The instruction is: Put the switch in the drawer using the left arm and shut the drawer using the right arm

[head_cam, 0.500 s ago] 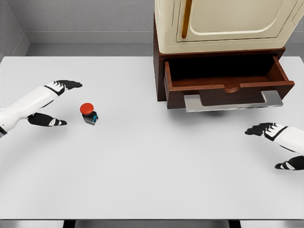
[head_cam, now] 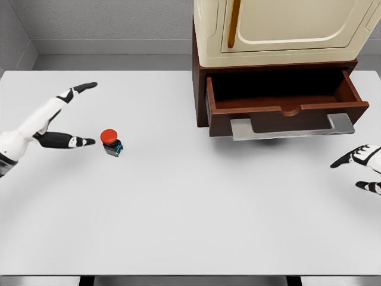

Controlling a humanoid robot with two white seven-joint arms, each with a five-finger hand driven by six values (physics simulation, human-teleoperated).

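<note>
2 hands are showing: your left hand [head_cam: 62, 119] is hanging spread wide, holding nothing, thumb tip just beside the switch [head_cam: 111, 142] sitting on the worktop [head_cam: 190, 220]. Try closing evenly around its red cap. Bare worktop is lying toward the open drawer [head_cam: 286, 95]. Your right hand [head_cam: 363, 170], relaxed and empty, is sitting at the picture's right edge.
</note>
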